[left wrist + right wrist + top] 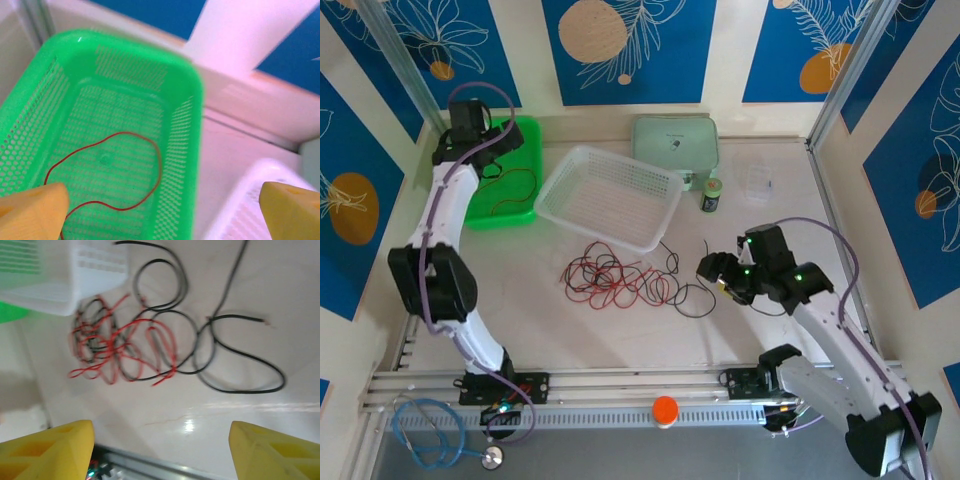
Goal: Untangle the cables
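2 spread, empty hands, left hand point(162, 212) and right hand point(160, 450); yanking 1 loop of the thin red-and-black wire tangle point(117, 347) could cinch knots.

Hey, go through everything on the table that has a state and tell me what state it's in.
Green perforated plastic basket: holds one loose thin red wire.
White perforated plastic basket: empty.
Heap of thin red and black wires: tangled together.
Mint-green plastic case: shut.
Left arm's yellow fingers: open, empty.
Right arm's yellow fingers: open, empty.
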`<state>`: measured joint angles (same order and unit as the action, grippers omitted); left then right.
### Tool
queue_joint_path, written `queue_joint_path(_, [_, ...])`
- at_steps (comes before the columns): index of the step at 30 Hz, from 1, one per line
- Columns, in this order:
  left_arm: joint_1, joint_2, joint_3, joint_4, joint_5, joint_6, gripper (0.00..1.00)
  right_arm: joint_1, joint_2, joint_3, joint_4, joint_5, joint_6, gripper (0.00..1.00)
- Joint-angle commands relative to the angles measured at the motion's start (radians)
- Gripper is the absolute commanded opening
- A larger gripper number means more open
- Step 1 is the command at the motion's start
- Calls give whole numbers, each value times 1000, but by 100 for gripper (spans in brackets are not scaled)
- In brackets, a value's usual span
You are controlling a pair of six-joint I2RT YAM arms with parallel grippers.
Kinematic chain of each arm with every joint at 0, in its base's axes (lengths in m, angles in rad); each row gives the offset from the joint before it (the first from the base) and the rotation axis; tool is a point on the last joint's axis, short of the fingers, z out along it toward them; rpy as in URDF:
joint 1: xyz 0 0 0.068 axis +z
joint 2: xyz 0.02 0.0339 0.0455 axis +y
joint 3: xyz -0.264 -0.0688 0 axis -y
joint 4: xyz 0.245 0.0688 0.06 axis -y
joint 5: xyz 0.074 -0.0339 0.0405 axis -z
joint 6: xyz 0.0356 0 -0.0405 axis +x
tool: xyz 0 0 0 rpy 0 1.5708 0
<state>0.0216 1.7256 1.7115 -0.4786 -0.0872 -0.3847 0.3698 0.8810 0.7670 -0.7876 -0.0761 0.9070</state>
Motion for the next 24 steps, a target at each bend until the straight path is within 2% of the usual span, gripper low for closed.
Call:
queue_joint_path(1, [-44,-108,-30,-83,73,11,98,17,66,-29,-53,158,-24,71])
queue_joint_path(8, [-171,-335,-265,-28,177,27,100,19,207,-83,27,257,-56,71])
queue_joint_path(13, [-277,-440,-375,-41,179,33,100,21,313,-98,111,241,-60,69])
queue_joint_path(19, [-372,-537,-479,-55,155,10,100,54,410,-88,163,243,-46,42])
queue_joint_path(24, [-419,-581,-513,-82,144,1,100,75,379,-71,128,256,-45,41])
